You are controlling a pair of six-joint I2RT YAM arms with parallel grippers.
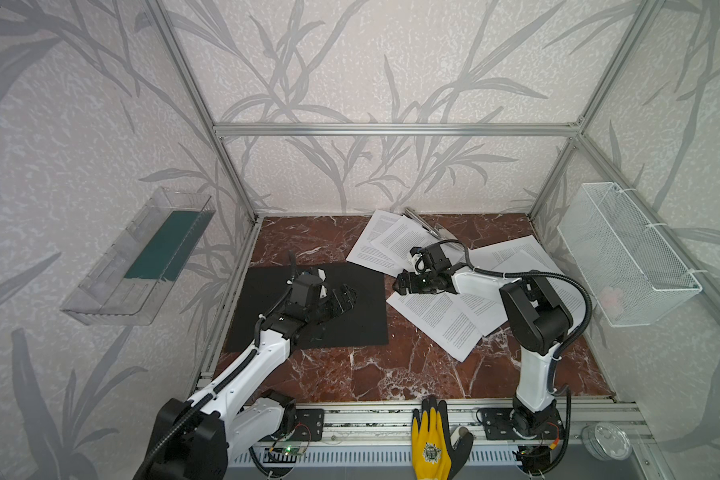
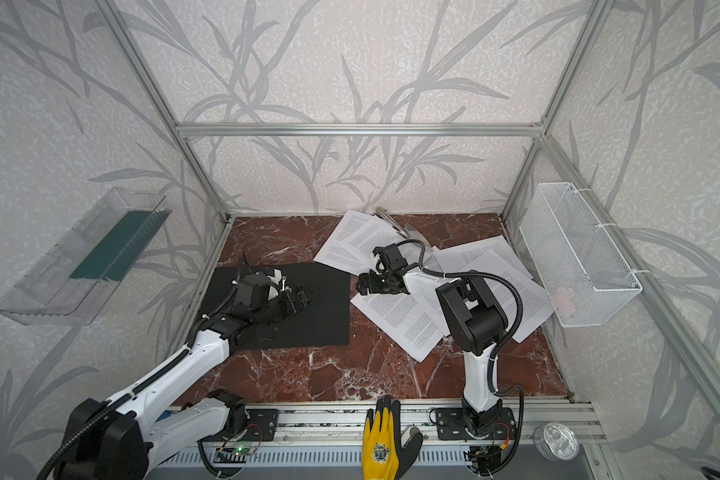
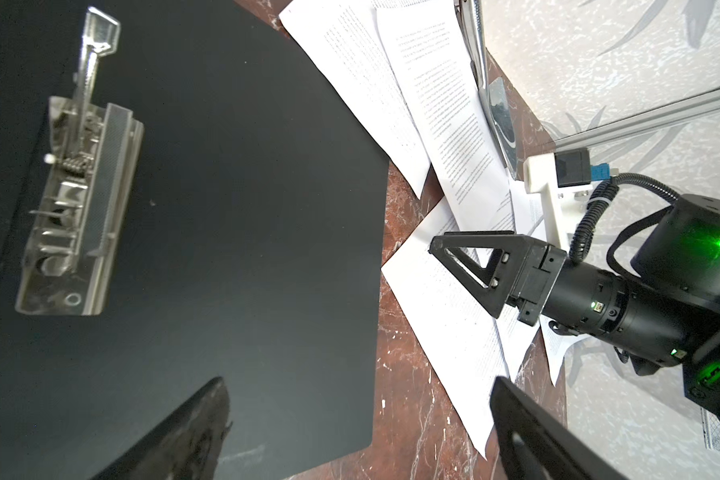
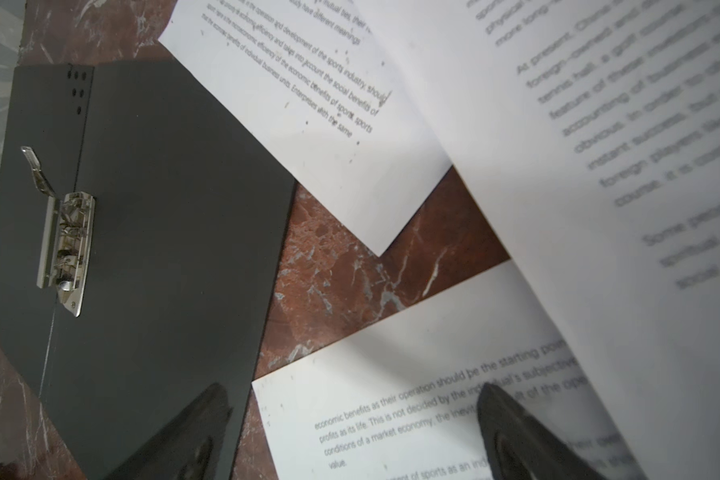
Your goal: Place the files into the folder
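The folder (image 1: 352, 324) is laid open, clip (image 3: 75, 208) exposed for loading; the left tool (image 1: 344, 299) is held spread above it, the right tool (image 1: 400, 286) spread, empty, over the files (image 1: 445, 320).

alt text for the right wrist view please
A black folder lies open and flat on a red marble table, its metal clip facing up, with white printed files scattered beside it, none under the clip. Two dark fingers stand wide apart close to the camera, holding nothing.
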